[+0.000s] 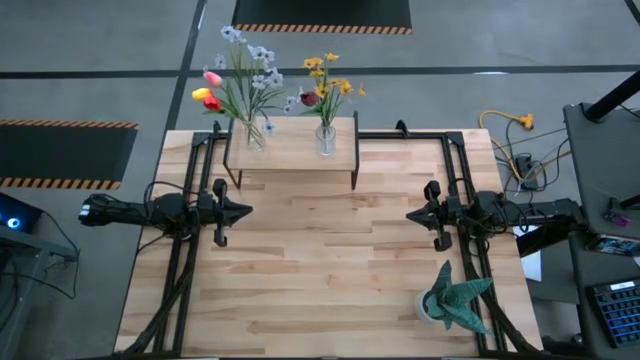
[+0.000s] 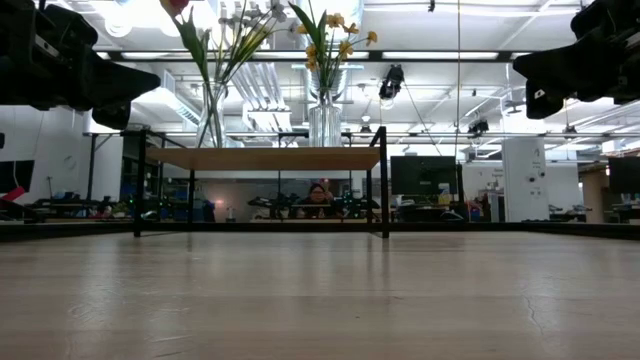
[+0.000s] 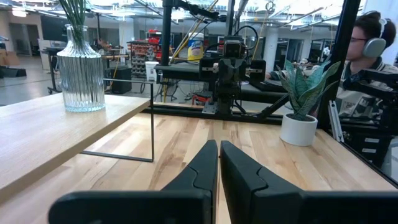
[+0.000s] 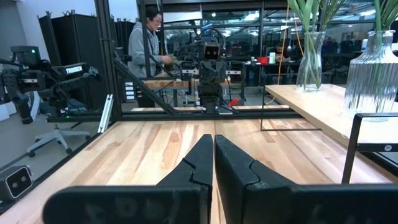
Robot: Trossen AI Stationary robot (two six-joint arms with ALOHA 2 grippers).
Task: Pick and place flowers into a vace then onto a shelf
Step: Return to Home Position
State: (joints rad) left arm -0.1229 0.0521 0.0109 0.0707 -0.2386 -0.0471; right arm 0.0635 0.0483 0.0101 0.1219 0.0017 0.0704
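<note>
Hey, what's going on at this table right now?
Nothing is being handled at the moment. The flowers stand in the left vase and the right vase, both on the shelf at one edge of the table. The left gripper and right gripper are shut and empty, facing each other across the table, clear of the shelf. A potted plant sits by the right arm.
</note>
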